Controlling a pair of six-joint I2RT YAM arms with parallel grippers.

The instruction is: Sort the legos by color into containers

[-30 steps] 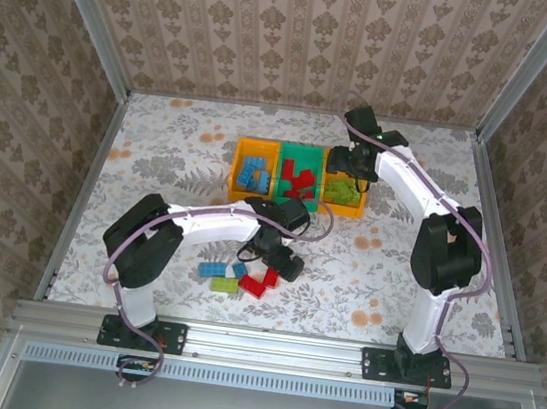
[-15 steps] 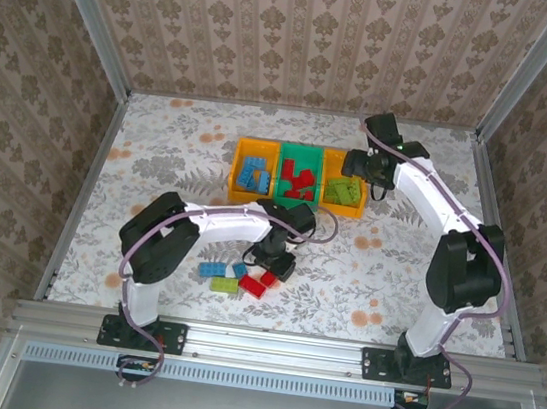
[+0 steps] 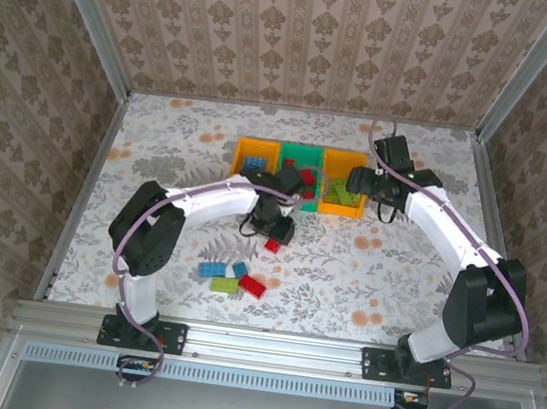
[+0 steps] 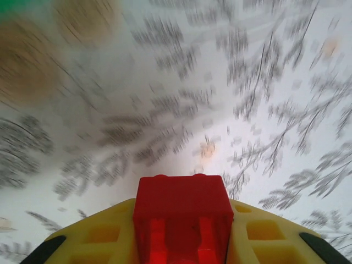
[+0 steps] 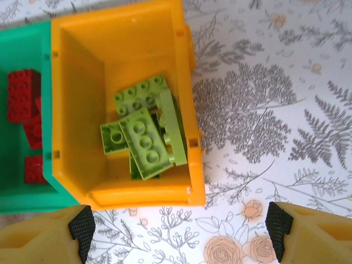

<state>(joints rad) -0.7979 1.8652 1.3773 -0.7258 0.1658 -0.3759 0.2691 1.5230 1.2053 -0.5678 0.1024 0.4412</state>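
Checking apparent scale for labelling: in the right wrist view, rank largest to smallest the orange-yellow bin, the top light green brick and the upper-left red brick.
1. orange-yellow bin
2. top light green brick
3. upper-left red brick; it looks somewhat smaller, but the green one lies higher, nearer the camera.

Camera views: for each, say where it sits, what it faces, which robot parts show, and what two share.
Top external: above and behind the arms, looking down at the table; left arm and right arm show.
Left wrist: on the left arm, facing the blurred table; left tool grips a red brick.
Right wrist: on the right arm, looking down into the orange bin of green bricks; right tool open, fingertips at the corners.
Shared: top external and right wrist both show that orange bin.
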